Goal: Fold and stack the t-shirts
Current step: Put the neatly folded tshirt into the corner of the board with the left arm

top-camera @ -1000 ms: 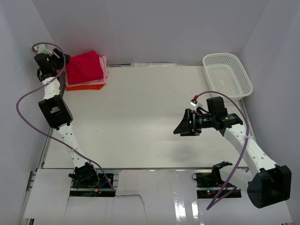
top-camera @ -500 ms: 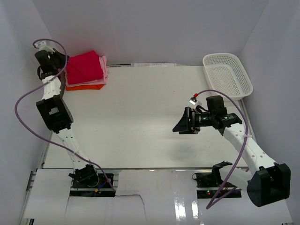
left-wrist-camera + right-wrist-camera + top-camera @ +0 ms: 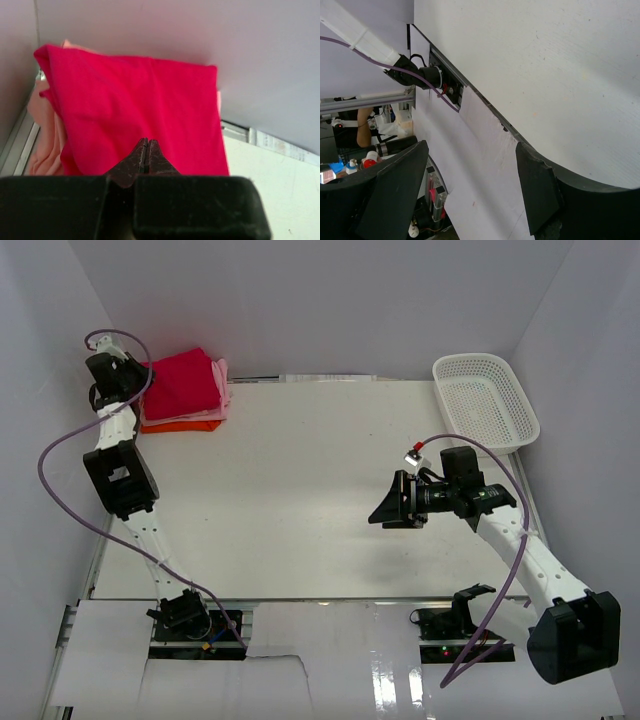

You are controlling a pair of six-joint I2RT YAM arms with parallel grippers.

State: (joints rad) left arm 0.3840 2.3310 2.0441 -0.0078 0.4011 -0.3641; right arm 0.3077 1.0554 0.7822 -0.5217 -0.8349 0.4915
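Folded t-shirts are stacked at the table's back left corner. A crimson-red one (image 3: 182,383) lies on top, a light pink edge (image 3: 225,380) shows at the right and an orange one (image 3: 186,425) is at the bottom. In the left wrist view the red shirt (image 3: 135,100) fills the middle, with salmon-pink cloth (image 3: 44,131) under its left side. My left gripper (image 3: 143,380) is at the stack's left edge; its fingers (image 3: 146,144) are pressed together, with no cloth seen between them. My right gripper (image 3: 385,512) hovers open over the table's right middle, its jaws (image 3: 472,150) wide apart and empty.
A white lattice basket (image 3: 487,400) sits empty at the back right corner. White walls close in the table (image 3: 300,490) at the back and both sides. A purple cable (image 3: 60,455) loops off the left arm. Paper sheets (image 3: 330,640) cover the near edge.
My left gripper has gone from open to shut, and its wrist has shifted slightly right toward the stack. The right arm has barely moved.
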